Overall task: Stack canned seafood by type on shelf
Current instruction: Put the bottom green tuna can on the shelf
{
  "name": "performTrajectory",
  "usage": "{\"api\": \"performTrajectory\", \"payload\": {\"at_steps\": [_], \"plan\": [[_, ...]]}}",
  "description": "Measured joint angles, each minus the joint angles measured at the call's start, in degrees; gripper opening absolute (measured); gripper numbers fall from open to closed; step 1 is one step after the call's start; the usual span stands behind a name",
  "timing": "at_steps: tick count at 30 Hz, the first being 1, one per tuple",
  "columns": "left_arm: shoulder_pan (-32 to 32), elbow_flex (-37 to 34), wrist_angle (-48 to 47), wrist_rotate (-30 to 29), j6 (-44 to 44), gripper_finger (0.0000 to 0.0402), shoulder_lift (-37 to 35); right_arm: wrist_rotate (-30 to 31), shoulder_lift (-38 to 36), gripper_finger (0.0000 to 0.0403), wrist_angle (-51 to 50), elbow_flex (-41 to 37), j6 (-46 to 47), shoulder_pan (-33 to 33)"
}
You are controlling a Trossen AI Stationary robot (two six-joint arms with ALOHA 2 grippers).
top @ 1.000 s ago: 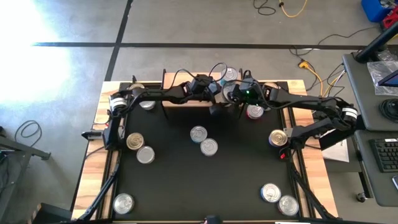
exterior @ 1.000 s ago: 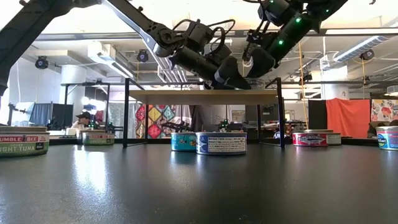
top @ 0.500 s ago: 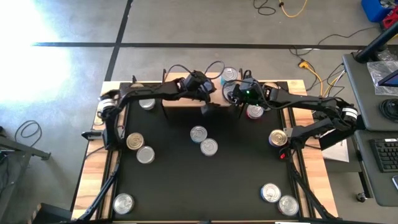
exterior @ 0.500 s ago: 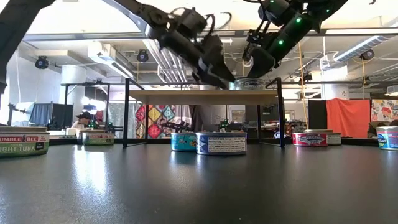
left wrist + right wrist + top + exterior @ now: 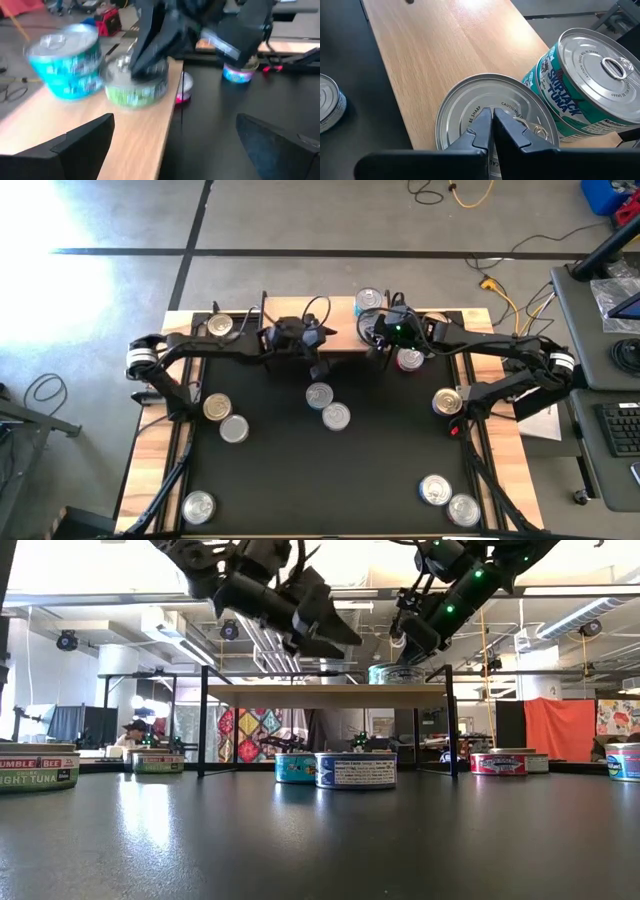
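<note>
- Two arms work over a black table (image 5: 390, 470), at whose far edge the shelf (image 5: 345, 335) stands on thin black legs.
- Shelf contents, seen from the right wrist camera: a stack of two teal-label cans (image 5: 587, 85) and, just beside it, a green-label can (image 5: 492, 125), both at the board's right end. The rest of the board is bare.
- Loose cans lie spread over the table: two near the middle (image 5: 320, 395), two at the left (image 5: 218, 408), one at the near left corner (image 5: 198, 505), two at the near right (image 5: 436, 490), one at the right edge (image 5: 447, 402), and a red-label can (image 5: 410, 360) just to the right of the shelf.
- Right gripper (image 5: 492, 131): fingers pressed together, tips on the lid of the green-label can, grasping nothing.
- Left gripper (image 5: 175, 145): fingers spread wide and empty, raised near the shelf's front edge.
- Step in hand, as judged: settling the green-label can in place on the shelf.
- Next move, as judged: lift the right gripper straight up without dragging the can, then send that same gripper down to a matching can near the middle.
</note>
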Motion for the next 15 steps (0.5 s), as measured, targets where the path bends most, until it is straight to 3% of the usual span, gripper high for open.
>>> {"api": "performTrajectory", "payload": {"at_steps": [8, 15], "plan": [[-1.83, -7.72, 7.97, -1.54, -4.93, 0.0400, -0.04, -1.13, 0.02, 0.0013, 0.16, 0.05, 1.20, 0.08], [-7.06, -14.57, 19.77, -12.66, -2.97, 0.0400, 0.07, -1.54, -0.02, 0.0013, -2.03, 2.99, 0.63, 0.36]]}}
